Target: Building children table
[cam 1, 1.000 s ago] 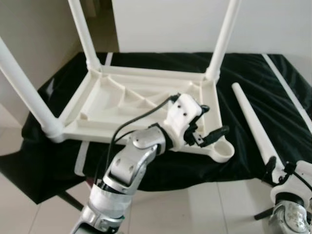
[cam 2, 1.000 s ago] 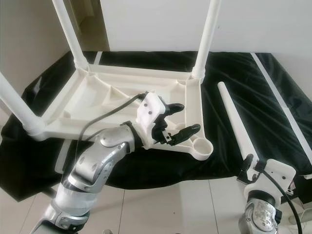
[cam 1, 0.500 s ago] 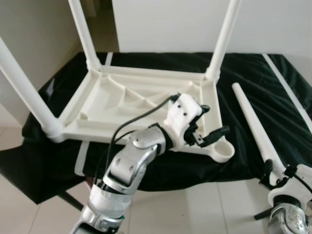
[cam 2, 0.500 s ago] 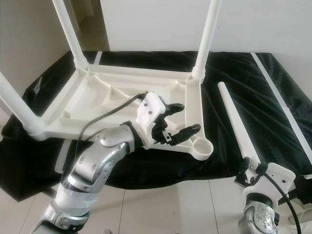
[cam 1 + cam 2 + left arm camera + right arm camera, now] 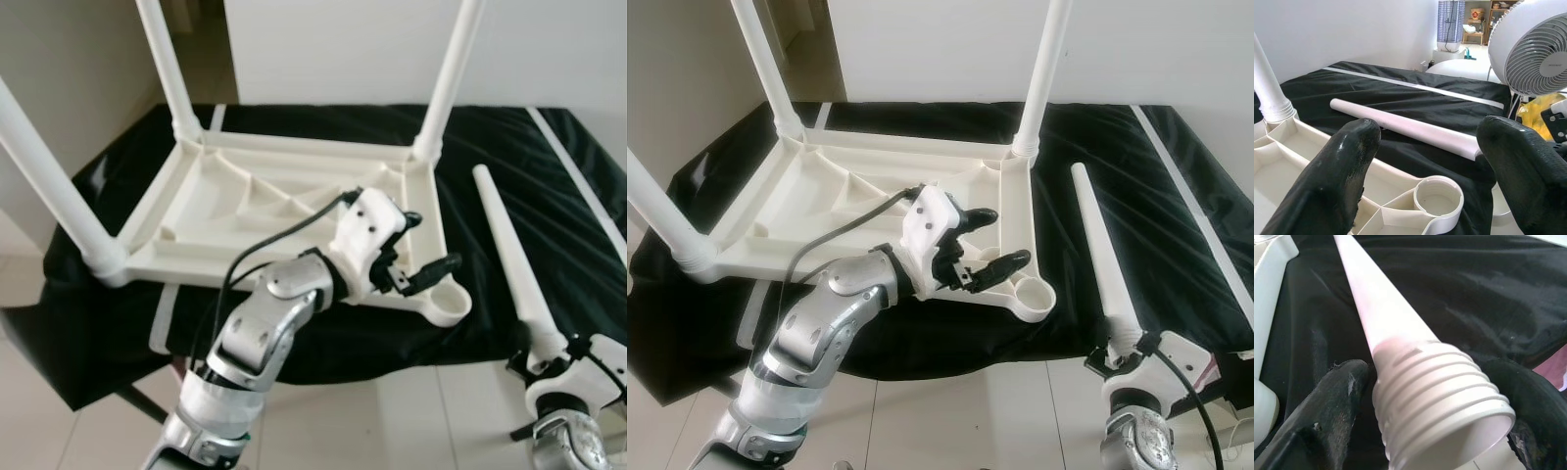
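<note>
A white plastic children's table [image 5: 304, 146] lies upside down on a black-draped surface, with three legs standing up from it. Its near right corner has an empty round socket [image 5: 449, 303]. My left gripper [image 5: 427, 242] hovers open over the frame just beside that socket [image 5: 1437, 198], holding nothing. A loose white tapered leg [image 5: 509, 250] lies on the cloth to the right of the table. My right gripper [image 5: 1120, 351] is at the cloth's front edge, open around the leg's threaded end [image 5: 1444, 391], one black finger [image 5: 1327, 401] on each side.
The black cloth [image 5: 490, 137] has a white stripe [image 5: 578, 166] near its right edge and drops off to the tiled floor [image 5: 392, 421] in front. A white fan [image 5: 1537, 44] stands beyond the surface's right side. A wall backs the scene.
My right gripper has shifted left along the front edge with the leg's threaded end, and the leg has swung with it. The left arm has stayed put.
</note>
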